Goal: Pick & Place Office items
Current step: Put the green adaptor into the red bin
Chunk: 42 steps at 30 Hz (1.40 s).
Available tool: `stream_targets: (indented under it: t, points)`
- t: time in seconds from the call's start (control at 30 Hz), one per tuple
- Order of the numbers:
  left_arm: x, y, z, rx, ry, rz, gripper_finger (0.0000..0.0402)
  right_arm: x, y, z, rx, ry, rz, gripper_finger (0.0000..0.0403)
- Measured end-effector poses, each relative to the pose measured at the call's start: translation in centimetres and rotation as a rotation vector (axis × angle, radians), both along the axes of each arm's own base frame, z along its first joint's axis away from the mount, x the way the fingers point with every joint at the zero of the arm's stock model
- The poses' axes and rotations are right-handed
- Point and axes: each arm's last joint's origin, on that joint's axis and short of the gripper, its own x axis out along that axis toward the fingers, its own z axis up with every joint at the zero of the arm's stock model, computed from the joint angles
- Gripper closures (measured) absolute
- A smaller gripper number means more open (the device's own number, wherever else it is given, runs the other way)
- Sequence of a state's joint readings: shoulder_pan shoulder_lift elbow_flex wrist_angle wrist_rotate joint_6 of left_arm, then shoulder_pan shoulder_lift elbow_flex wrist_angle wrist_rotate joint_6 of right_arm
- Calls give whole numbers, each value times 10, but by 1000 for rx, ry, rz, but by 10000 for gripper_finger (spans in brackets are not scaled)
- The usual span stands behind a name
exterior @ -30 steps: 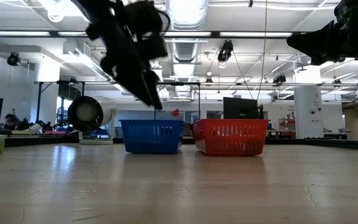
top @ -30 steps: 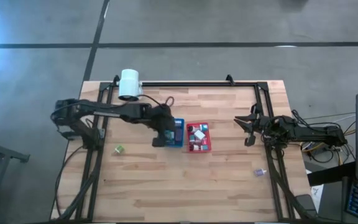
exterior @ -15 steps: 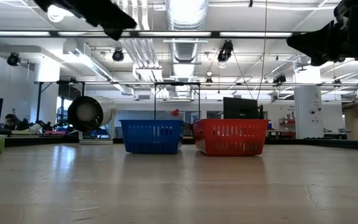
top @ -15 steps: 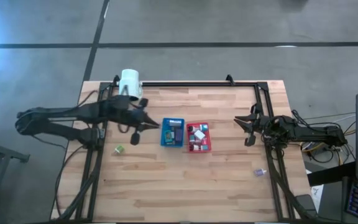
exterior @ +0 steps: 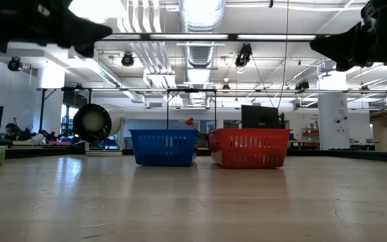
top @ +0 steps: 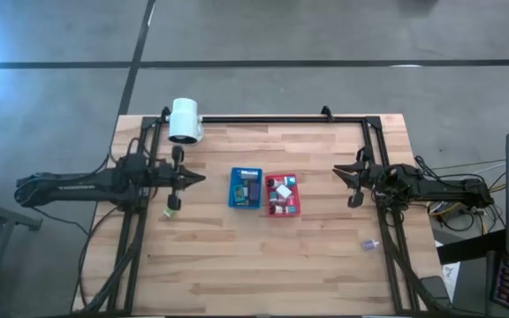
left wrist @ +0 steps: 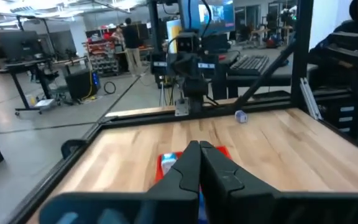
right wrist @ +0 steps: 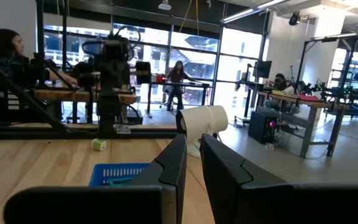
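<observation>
While left gripper [top: 200, 177] sits closed and empty mid-left | right gripper [top: 353, 184] closed, empty, mid-right | office items in red tray [top: 283, 212], blue tray [top: 234, 202]; green item [top: 170, 212] lower left

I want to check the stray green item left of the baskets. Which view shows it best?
The right wrist view: the green item lies in plain sight on the table, small and far off. The high view shows it partly covered by the left gripper. The low view shows it at the left edge; the left wrist view doesn't show it.
</observation>
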<state>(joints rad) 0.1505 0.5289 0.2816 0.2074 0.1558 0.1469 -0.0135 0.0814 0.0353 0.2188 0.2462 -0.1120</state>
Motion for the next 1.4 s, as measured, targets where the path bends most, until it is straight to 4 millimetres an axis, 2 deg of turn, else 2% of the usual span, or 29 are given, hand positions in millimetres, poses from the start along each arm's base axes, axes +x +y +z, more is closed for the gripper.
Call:
stream_targets:
  t: [0.17,0.5,0.9,1.07,1.4]
  points:
    - [-13,-1,-25,8,-38,36,398,0,0,0,0,0,0,360]
    - [-25,-2,-51,110,-50,58,398,0,0,0,0,0,0,360]
    - [-27,-2,-59,145,7,32,395,0,0,-1,-14,11,-3,360]
    - [-27,-2,-71,153,39,1,395,0,0,-1,2,7,0,360]
    - [-28,1,-71,148,45,31,394,0,0,-1,-1,7,-1,360]
